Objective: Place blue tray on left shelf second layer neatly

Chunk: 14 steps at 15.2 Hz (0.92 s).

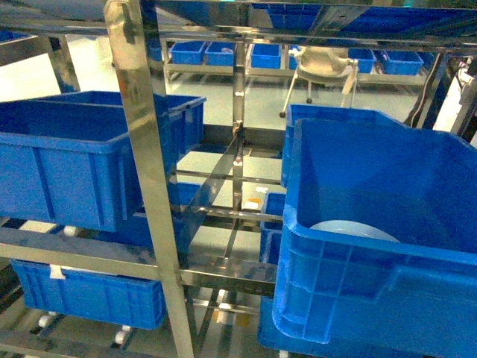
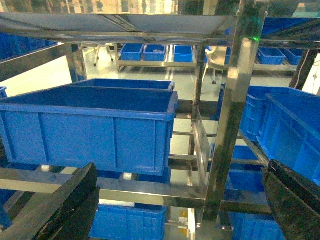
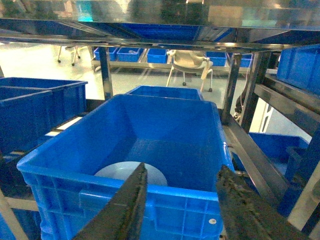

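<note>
One left shelf of mirror steel carries several deep blue crates. On the right, one large crate holds the single blue tray, flat on its floor. The right gripper hangs just outside that crate's near wall, jaws moderately apart, empty. The left gripper has jaws wide, touching nothing.

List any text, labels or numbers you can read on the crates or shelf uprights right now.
No readable text in any view.
Lower-left crate: a small pale tag at its top left corner, too blurred to read.
Nearest right crate holding the blue tray: plain walls, no marking.
Left shelf upright: bare mirror steel, only reflections.
Left crate: plain.
</note>
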{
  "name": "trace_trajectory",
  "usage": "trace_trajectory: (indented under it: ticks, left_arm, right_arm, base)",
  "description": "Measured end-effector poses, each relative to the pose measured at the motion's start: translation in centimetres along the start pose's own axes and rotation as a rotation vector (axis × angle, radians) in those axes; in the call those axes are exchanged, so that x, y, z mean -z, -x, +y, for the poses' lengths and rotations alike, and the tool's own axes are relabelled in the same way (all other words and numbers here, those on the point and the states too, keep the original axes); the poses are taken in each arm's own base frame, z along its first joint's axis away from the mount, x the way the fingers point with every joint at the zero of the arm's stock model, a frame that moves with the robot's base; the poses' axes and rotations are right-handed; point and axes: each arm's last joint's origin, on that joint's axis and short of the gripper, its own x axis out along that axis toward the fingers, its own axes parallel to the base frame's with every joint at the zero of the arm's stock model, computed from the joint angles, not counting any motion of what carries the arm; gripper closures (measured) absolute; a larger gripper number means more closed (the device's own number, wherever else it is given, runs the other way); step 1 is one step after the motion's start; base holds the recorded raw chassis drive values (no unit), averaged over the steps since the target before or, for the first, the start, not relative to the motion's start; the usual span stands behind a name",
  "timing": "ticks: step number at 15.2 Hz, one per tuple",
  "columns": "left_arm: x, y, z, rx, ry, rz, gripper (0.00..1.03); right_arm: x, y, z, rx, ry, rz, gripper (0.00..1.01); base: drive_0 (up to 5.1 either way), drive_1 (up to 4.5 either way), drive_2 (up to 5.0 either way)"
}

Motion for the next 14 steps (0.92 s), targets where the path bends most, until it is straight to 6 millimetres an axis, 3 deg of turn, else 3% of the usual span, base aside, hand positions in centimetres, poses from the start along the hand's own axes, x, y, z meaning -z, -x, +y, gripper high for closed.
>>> trace_trajectory:
  ticks: [1,2,14]
  left_arm:
    - [0.00,0.00,0.00,0.000,0.000,0.000,0.05]
    - [0.00,0.00,0.00,0.000,0.000,0.000,0.05]
    - [0.00,0.00,0.00,0.000,0.000,0.000,0.05]
  right_arm:
    - [0.00,0.00,0.00,0.000,0.000,0.000,0.23]
    - [0.02,0.00,0.00,0.000,0.000,0.001,0.04]
    - [0.01,0.00,0.00,0.000,0.000,0.000,0.03]
  base:
    - [0.0,0.00,0.0]
    - [0.0,0.00,0.0]
    - [0.0,0.00,0.0]
